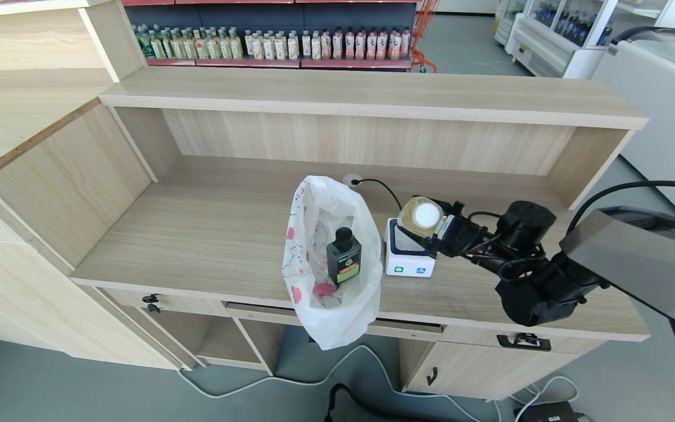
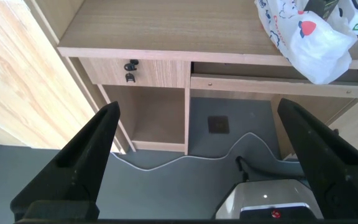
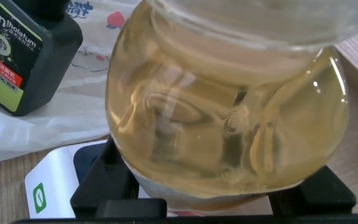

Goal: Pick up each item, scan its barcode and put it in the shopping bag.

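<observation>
- The right hand (image 1: 438, 230) grips a white-capped jar (image 1: 421, 217) of amber liquid just over the scanner (image 1: 411, 264) near the bench's (image 1: 208, 234) front edge, likely to present its barcode.
- A black bottle (image 1: 344, 258) stands inside the shopping bag (image 1: 302, 258) beside the scanner.
- The left hand (image 2: 199, 112) hangs open beyond the front edge.

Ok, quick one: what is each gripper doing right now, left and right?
Left gripper: open, holding nothing.
Right gripper: closed on a bottle of yellowish liquid, held over the scanner.
</observation>
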`<state>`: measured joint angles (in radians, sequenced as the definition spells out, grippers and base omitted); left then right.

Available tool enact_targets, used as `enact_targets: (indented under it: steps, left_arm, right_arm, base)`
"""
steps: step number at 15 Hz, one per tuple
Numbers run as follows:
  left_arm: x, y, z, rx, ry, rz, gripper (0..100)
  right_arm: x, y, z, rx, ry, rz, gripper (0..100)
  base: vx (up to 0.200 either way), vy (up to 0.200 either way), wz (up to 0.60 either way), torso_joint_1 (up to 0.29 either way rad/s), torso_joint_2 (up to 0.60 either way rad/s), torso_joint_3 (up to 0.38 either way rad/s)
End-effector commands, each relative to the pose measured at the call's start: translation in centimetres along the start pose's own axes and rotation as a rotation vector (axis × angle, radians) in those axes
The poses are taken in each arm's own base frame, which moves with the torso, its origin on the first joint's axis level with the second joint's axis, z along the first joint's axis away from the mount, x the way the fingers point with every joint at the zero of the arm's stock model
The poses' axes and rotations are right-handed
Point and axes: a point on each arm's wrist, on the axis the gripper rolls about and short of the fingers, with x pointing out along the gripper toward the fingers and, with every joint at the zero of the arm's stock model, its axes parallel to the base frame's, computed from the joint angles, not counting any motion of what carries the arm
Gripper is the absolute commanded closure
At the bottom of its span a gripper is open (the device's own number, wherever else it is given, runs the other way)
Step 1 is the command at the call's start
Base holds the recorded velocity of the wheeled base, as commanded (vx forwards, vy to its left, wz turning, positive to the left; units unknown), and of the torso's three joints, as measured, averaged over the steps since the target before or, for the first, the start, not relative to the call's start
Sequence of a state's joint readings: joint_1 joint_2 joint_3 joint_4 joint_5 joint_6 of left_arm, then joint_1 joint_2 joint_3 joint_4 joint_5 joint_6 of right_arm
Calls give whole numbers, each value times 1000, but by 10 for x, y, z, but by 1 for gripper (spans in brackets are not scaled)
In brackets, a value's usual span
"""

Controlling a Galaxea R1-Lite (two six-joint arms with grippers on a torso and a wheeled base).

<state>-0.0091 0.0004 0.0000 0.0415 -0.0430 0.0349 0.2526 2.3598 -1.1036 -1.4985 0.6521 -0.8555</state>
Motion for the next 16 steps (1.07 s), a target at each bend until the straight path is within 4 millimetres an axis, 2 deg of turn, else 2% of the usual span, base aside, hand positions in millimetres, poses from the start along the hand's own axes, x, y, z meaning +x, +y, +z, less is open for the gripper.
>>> enact_targets:
  steps: [1, 4, 6, 8, 10, 13, 16]
  left_arm:
    - [0, 0, 0, 0, 0, 0, 0]
    - [0, 0, 0, 0, 0, 0, 0]
    - [0, 0, 0, 0, 0, 0, 0]
    - [0, 0, 0, 0, 0, 0, 0]
    - [0, 0, 0, 2, 0, 0, 0]
    - [0, 0, 0, 2, 0, 0, 0]
    - [0, 0, 0, 2, 0, 0, 0]
  right_arm:
    - [1, 0, 1, 8, -6, -9, 100]
    - [7, -16, 33, 113, -20, -136, 100]
    - [3, -35, 73, 263, 22, -276, 100]
    - [-9, -43, 103, 438, 110, -382, 100]
    - [-22, -44, 115, 551, 178, -431, 100]
    - [-33, -46, 124, 623, 193, -460, 100]
    - [-30, -50, 153, 715, 135, -429, 100]
  base:
    - [0, 0, 0, 0, 0, 0]
    - [0, 0, 0, 0, 0, 0]
    - [0, 0, 0, 0, 0, 0]
    - [0, 0, 0, 0, 0, 0]
    - [0, 0, 0, 0, 0, 0]
    - [0, 200, 0, -4, -1, 2]
    - [0, 200, 0, 11, 6, 5]
